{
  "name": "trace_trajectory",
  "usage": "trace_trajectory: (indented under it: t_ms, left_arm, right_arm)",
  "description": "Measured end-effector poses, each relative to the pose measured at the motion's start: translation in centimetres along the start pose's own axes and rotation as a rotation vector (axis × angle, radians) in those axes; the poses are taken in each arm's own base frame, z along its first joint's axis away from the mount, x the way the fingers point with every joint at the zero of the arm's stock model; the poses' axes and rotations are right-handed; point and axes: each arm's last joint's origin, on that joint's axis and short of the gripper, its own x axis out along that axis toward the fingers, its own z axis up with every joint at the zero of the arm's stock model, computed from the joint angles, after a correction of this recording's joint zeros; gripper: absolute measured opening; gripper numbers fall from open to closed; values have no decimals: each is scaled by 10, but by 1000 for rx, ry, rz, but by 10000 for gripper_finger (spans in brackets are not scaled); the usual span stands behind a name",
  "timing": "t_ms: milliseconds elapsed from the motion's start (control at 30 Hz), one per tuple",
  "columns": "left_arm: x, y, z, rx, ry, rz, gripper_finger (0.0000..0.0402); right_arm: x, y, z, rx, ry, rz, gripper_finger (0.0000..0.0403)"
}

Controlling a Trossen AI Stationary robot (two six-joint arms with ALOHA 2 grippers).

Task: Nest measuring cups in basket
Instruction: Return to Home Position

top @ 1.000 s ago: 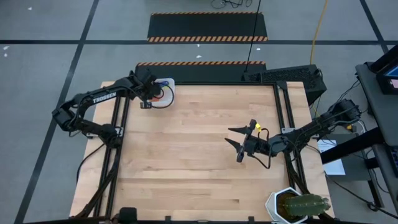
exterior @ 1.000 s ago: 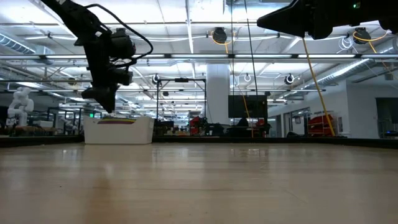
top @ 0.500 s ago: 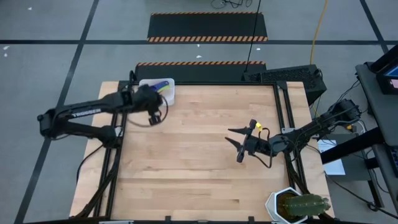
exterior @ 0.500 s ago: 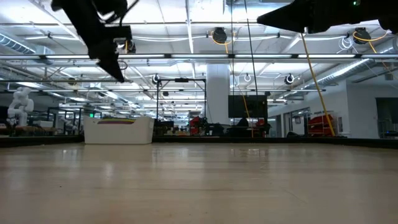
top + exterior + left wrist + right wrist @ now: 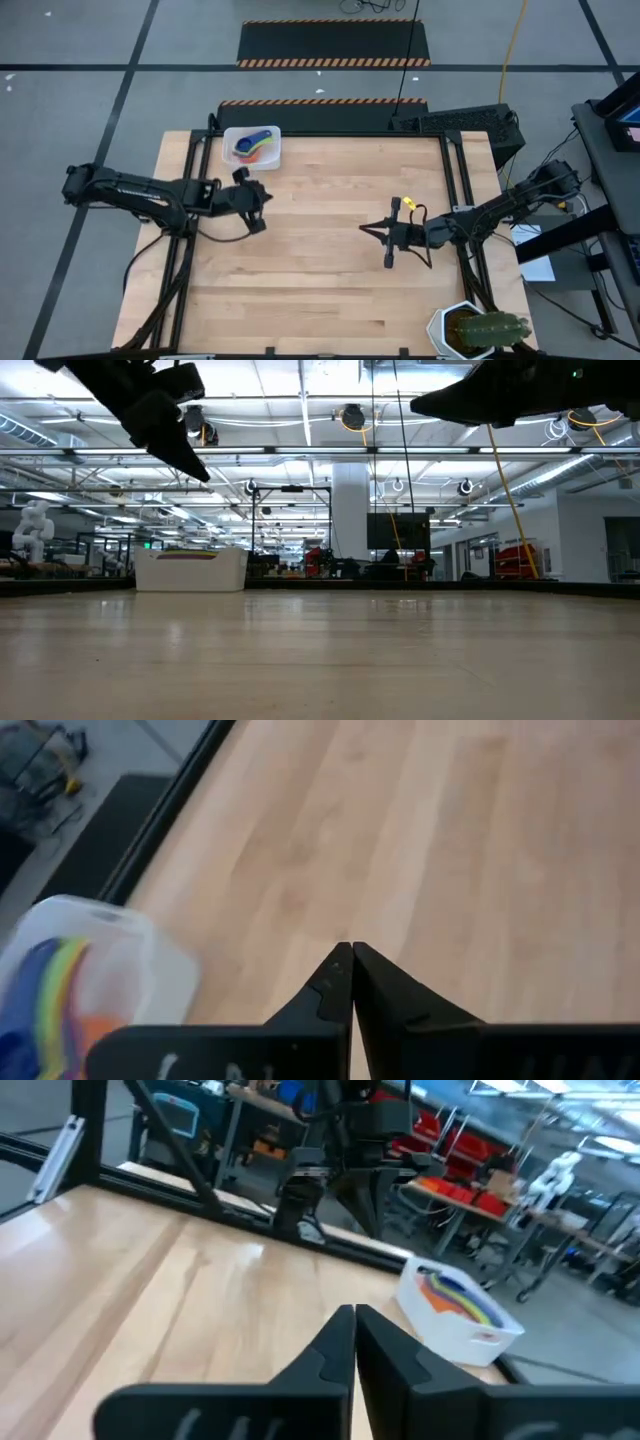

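By the near right corner of the wooden table (image 5: 320, 300) stands a white hexagonal cactus pot (image 5: 446, 326). Further in, right of centre, the right gripper (image 5: 384, 243) hangs above the boards, its fingers pressed tip to tip and holding nothing. Beyond it, on the left side, the left gripper (image 5: 258, 207) is raised well off the surface, its fingers likewise closed together and empty. At the far left corner sits the white basket (image 5: 272, 134). The measuring cups (image 5: 250, 147) are nested inside it, a blue one uppermost, with yellow, green and orange showing beside it.
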Motion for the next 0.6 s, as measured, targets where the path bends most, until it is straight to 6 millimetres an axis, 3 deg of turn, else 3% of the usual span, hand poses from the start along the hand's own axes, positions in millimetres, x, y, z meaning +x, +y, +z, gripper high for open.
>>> trace_trajectory:
  t_ms: [267,433,600]
  left_arm:
    - [15,-22,-20,-3,-153,-70,9]
    - [18,-21,-19,48,-208,-62,17]
    - [17,-21,-12,42,-280,-80,4]
  right_arm:
    - [2,0,-10,5,75,49,7]
    - [-2,-7,-25,34,90,28,1]
    - [-9,-13,-45,100,58,118,1]
